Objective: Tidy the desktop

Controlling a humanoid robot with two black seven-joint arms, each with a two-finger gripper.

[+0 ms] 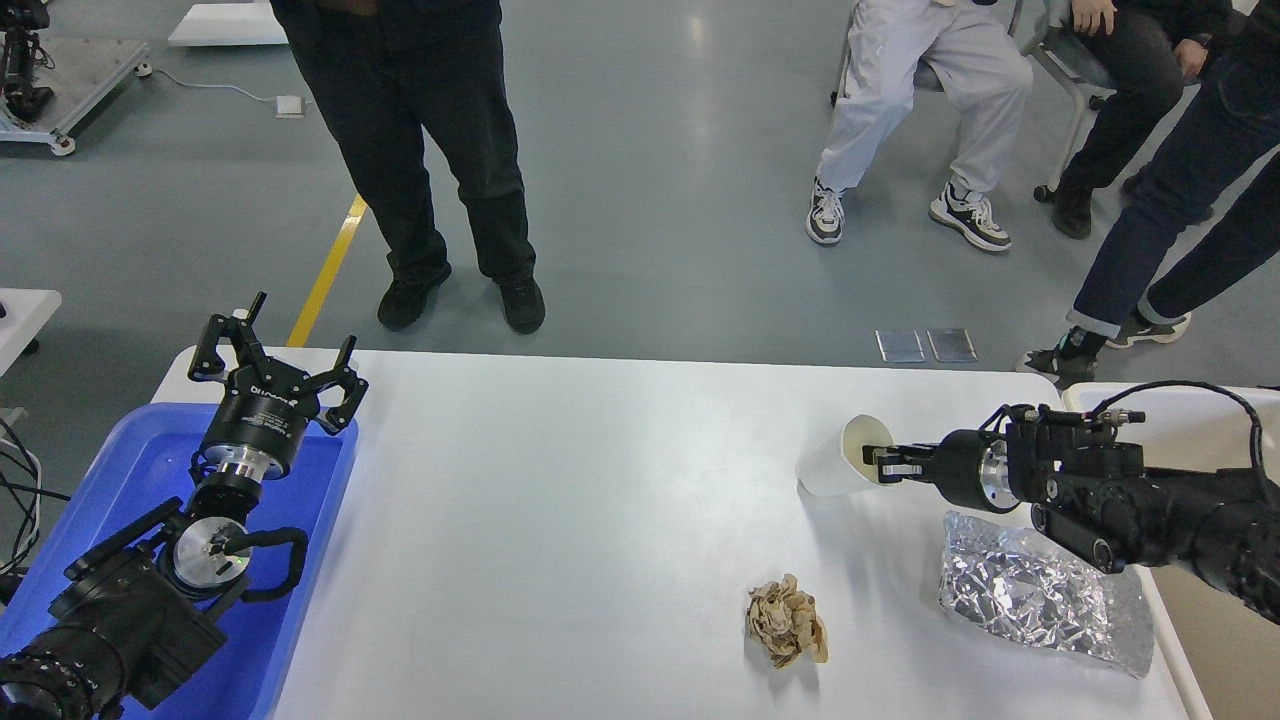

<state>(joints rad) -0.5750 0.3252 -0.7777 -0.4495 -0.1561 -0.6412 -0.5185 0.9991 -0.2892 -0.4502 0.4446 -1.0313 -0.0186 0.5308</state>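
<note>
The white desktop [560, 520] fills the middle of the head view. A white paper cup [835, 465] is tipped on its side at the right, mouth toward my right gripper. My right gripper [882, 464] is shut on the cup's rim and holds it just above the desktop. A crumpled brown paper ball [787, 620] lies near the front. A crumpled silver foil bag [1040, 592] lies at the right, partly under my right arm. My left gripper [275, 352] is open and empty above the far end of the blue tray [130, 470].
A beige white-rimmed bin [1210, 425] stands off the desktop's right edge. A person in black stands beyond the far edge; others sit or walk at the back right. Another white table corner [25, 310] shows at the far left.
</note>
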